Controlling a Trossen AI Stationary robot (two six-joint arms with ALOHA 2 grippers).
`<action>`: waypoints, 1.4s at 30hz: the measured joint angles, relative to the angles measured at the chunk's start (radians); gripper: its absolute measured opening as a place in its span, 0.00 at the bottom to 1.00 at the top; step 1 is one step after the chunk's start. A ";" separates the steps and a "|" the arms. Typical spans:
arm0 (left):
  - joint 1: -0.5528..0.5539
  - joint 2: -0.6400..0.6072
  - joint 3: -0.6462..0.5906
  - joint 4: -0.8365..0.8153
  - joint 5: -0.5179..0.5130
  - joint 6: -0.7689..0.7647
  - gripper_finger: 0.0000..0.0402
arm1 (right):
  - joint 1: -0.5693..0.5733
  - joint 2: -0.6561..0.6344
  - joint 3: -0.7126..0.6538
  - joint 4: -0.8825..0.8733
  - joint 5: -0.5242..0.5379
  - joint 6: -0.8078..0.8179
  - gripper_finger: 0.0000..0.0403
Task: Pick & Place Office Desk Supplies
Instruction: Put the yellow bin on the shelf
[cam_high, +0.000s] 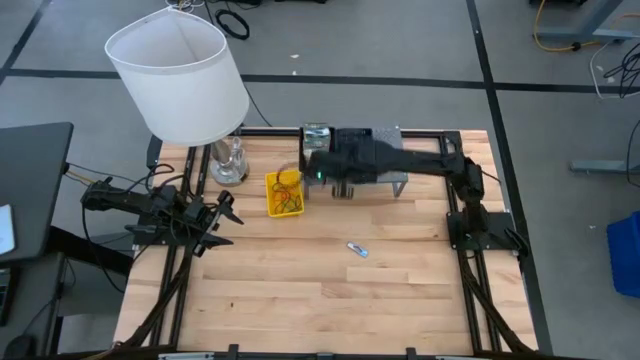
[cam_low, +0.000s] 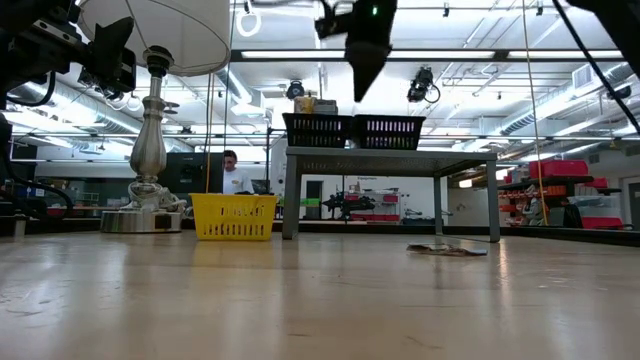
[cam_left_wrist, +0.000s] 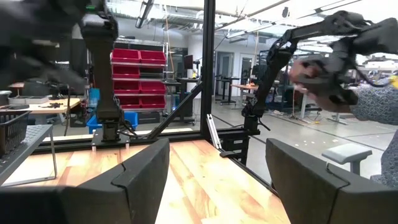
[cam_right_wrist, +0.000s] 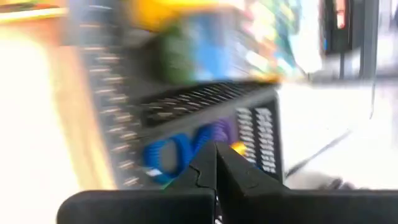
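My right gripper (cam_high: 310, 163) hangs shut, high above the black mesh trays (cam_low: 355, 130) on the grey stand at the table's far edge, pointing steeply down (cam_low: 362, 88). The blurred right wrist view shows its shut fingers (cam_right_wrist: 216, 163) over a black tray holding blue (cam_right_wrist: 166, 155) and purple (cam_right_wrist: 217, 130) loops like scissor handles; nothing shows between the fingertips. A yellow basket (cam_high: 284, 194) with tangled thin wires stands left of the stand. One small item (cam_high: 357, 249) lies flat on the wood mid-table. My left gripper (cam_high: 225, 210) waits open at the left edge (cam_left_wrist: 217, 162).
A tall lamp with a big white shade (cam_high: 180, 75) stands on its silver base (cam_low: 145, 215) at the far left corner, close to the yellow basket (cam_low: 233, 216). The grey stand (cam_low: 390, 160) spans the far middle. Bare wood (cam_high: 300, 290) runs across the near half.
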 joint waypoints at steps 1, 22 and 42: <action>0.000 0.000 0.000 0.000 0.000 0.000 0.67 | 0.030 -0.003 0.000 0.006 -0.011 -0.030 0.00; 0.000 0.000 0.000 0.000 0.000 0.000 0.67 | 0.245 0.243 -0.001 0.406 -0.214 -0.339 0.51; 0.000 0.001 0.000 0.001 0.000 0.000 0.67 | 0.119 0.361 -0.001 0.636 -0.404 -0.378 0.51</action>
